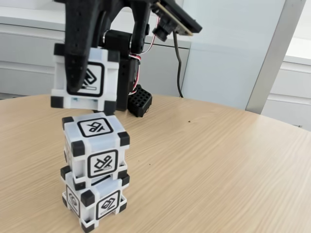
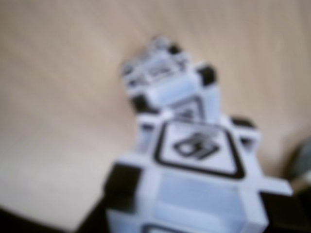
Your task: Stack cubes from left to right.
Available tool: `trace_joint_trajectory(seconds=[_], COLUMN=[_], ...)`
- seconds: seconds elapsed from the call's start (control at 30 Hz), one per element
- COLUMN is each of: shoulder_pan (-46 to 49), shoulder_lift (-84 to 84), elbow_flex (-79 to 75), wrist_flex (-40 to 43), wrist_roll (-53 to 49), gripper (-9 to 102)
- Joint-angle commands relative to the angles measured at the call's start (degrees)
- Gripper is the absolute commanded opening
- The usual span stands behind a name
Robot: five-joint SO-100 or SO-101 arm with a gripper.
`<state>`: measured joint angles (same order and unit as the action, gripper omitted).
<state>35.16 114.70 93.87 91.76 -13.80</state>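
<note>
In the fixed view the black two-finger gripper (image 1: 83,73) is clamped on a pale grey-white plastic cube with black corner blocks (image 1: 97,80), holding it in the air just above and slightly left of a two-high stack, apart from it. The stack's upper cube (image 1: 95,145) sits on the bottom cube (image 1: 95,201) on the light wooden round table (image 1: 218,165). A small black perforated block (image 1: 140,101) lies behind, near the arm's base; the blurred wrist view shows the held cube (image 2: 194,184) in front of the stack (image 2: 167,82).

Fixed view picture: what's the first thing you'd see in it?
A black gripper holding a grey-white cube in the air, top left. Right under it, a gap below, stands a tower of two more cubes on the wooden table. Behind sits a small black perforated block.
</note>
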Motion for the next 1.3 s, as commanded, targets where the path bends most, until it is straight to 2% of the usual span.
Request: trace_joint_trajectory(seconds=[0.0,0.27,0.47,0.8,1.17,1.27], shoulder_pan=[0.0,-0.3,-4.9,-4.0,-4.0,-4.0], shoulder_lift=[1.0,1.0,1.0,1.0,1.0,1.0], elbow_flex=[-0.4,-0.4,-0.4,-0.4,-0.4,-0.4], wrist_flex=[-0.1,-0.4,0.0,-0.4,0.0,0.0], wrist_roll=[0.3,0.6,2.3,1.0,0.0,0.0], gripper=[15,15,15,15,28,29])
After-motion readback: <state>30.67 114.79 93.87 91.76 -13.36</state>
